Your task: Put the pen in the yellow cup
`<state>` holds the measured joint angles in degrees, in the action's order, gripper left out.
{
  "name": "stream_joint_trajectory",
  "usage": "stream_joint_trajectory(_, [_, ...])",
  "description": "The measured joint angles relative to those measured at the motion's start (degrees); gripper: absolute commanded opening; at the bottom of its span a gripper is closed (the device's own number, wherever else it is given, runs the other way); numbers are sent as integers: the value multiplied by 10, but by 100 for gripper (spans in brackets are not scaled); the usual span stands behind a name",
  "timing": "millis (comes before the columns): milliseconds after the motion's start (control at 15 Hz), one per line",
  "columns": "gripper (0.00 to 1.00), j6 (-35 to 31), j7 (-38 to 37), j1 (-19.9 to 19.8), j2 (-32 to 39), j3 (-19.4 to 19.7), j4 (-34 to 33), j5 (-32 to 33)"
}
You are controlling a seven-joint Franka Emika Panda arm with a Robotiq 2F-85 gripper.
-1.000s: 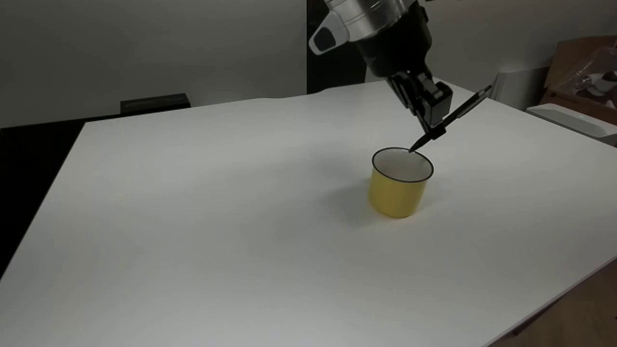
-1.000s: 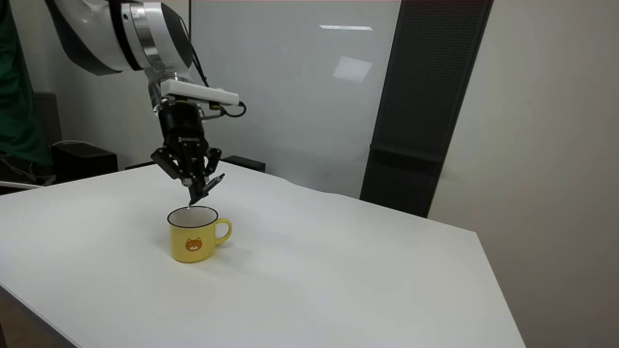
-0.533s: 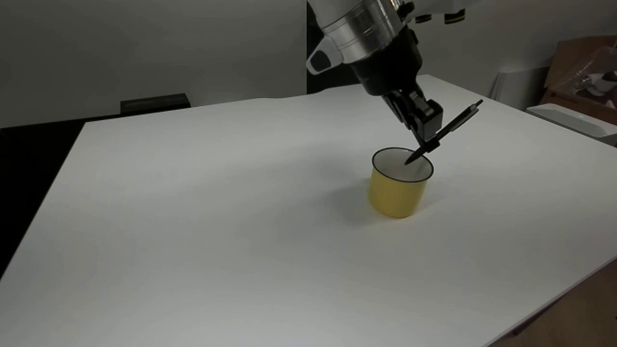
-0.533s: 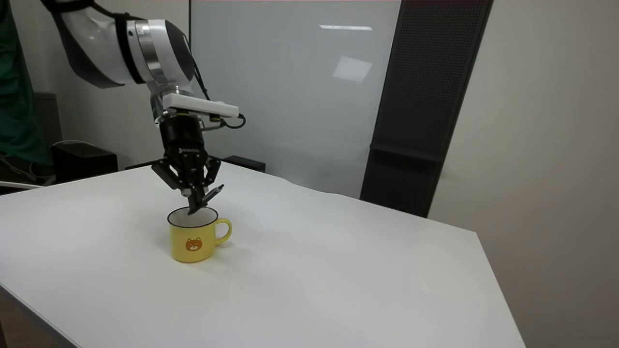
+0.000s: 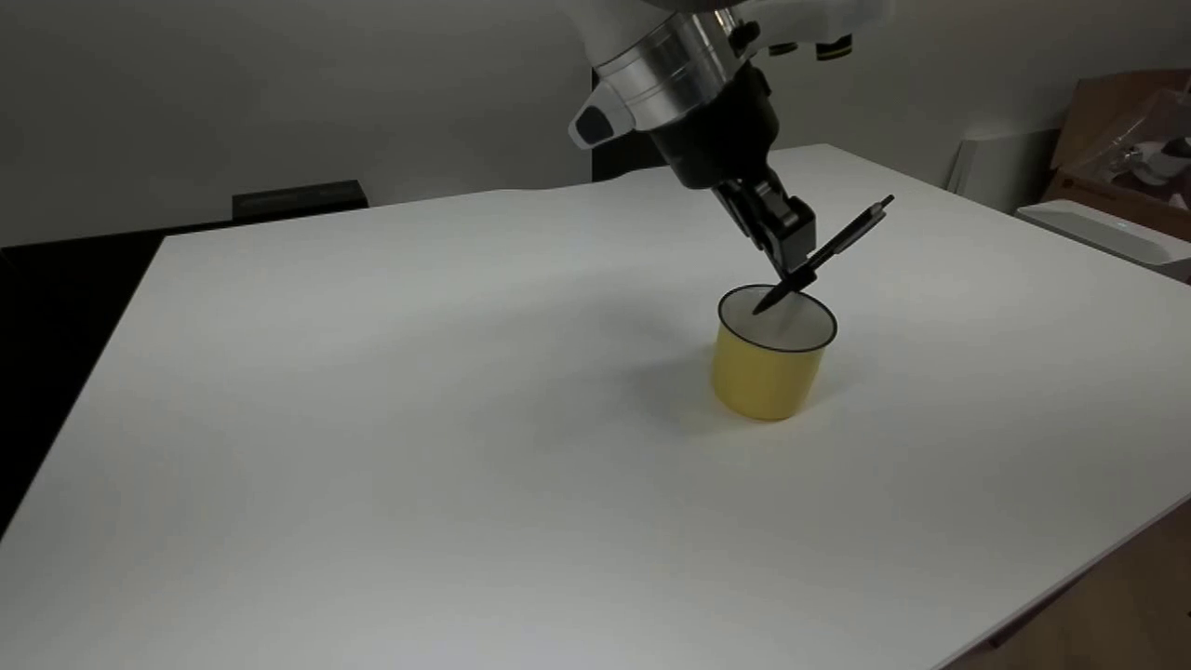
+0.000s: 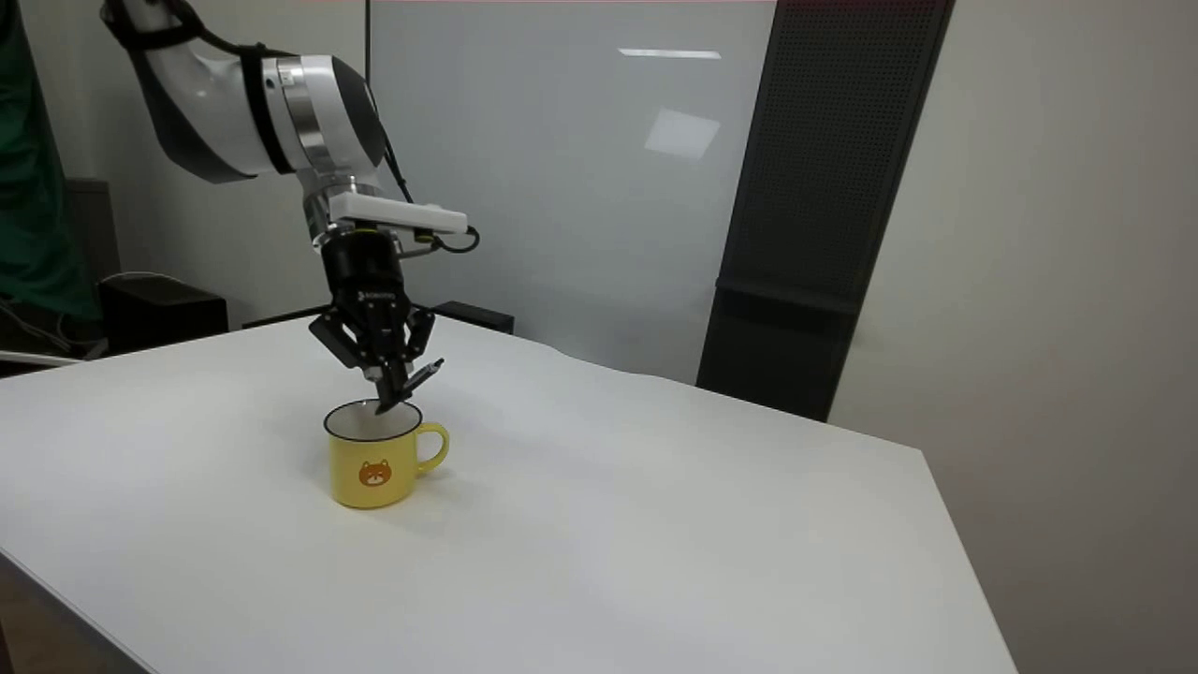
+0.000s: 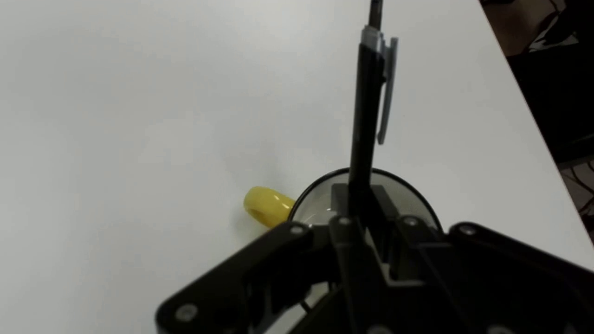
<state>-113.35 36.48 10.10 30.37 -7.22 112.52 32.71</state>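
Observation:
The yellow cup (image 5: 768,381) stands upright on the white table. It has a dark rim, a pale inside and, in an exterior view (image 6: 398,468), a bear print and a handle. My gripper (image 5: 797,273) is shut on the slim black pen (image 5: 842,240), just above the cup. The pen slants, with its clip end up and outward. Its lower tip shows against the cup's opening in both exterior views; I cannot tell whether it is below the rim. In the wrist view the fingertips (image 7: 359,197) and pen (image 7: 365,106) cover part of the cup's opening (image 7: 406,195).
The white table (image 5: 372,419) extends around the cup. The cup's handle (image 7: 267,204) sticks out to the left in the wrist view. A black box (image 5: 300,200) is behind the table's back edge. A cardboard box (image 5: 1079,130) is at the far right.
My gripper has come down with the pen and then shifted sideways over the cup. The pen's tip has gone from the rim to in front of the cup's inside. The cup has not moved.

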Motion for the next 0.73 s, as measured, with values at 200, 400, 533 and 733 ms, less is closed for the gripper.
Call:
stream_joint_trajectory(200, [64,0,0,0,10,-2,-14,0])
stream_joint_trajectory(400, [84,-1,1,0,14,-4,-21,0])
stream_joint_trajectory(533, [97,-3,1,0,14,-6,-23,0])
stream_joint_trajectory(733, [100,-14,0,0,10,-8,-23,0])
